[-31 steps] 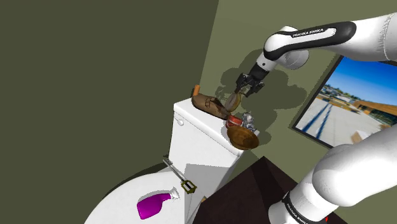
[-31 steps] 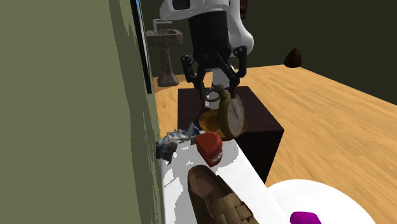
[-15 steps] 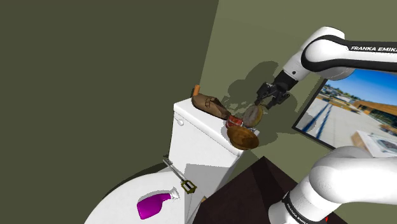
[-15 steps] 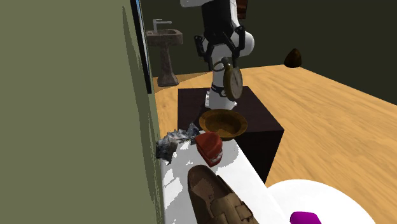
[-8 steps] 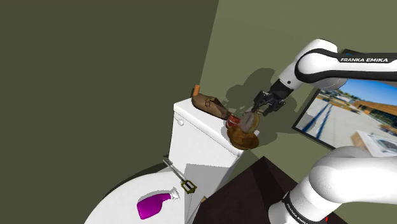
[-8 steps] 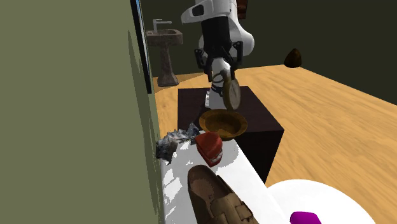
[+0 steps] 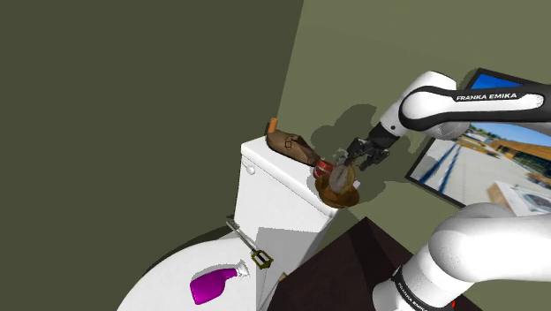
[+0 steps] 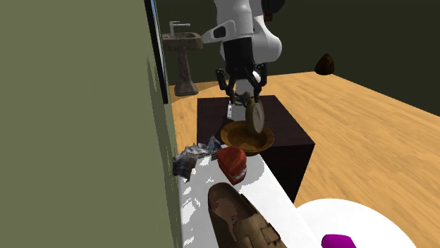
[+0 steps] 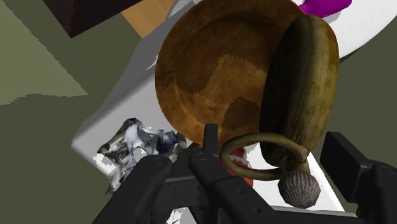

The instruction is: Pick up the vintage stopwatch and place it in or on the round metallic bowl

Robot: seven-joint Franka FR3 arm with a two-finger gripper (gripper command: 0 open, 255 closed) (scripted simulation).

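The gripper (image 8: 243, 92) is clamped on the stopwatch (image 9: 304, 89) by its crown end; it hangs upright just above the brown bowl (image 9: 210, 70), contact unclear. Best to centre over the bowl's middle, go lower, then let go so it doesn't tip out.

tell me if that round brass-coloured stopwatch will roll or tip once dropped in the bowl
Likely to tip: the round brass-coloured stopwatch hangs on edge from the gripper, so it probably falls flat. The sloped wall of the round brown bowl should stop rolling. It looks rigid.
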